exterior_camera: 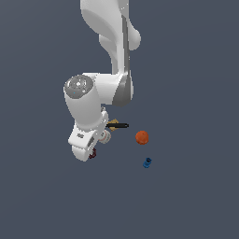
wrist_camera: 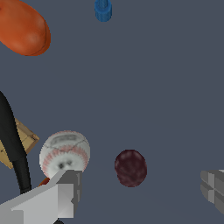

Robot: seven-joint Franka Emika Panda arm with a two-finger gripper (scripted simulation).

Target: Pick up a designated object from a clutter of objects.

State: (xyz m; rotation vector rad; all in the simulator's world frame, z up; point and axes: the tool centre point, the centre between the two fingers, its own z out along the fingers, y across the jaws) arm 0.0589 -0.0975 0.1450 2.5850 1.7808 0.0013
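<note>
The dark maroon bumpy lump lies on the grey floor between my two open fingers in the wrist view. One grey fingertip is beside the white ball, the other fingertip is well off on the lump's other side. My gripper is open and holds nothing. In the exterior view the gripper hangs low over the floor and hides most of the lump, of which only a dark red sliver shows.
The black long-handled utensil lies over a tan piece close to the white ball. The orange ball and the small blue piece lie further off.
</note>
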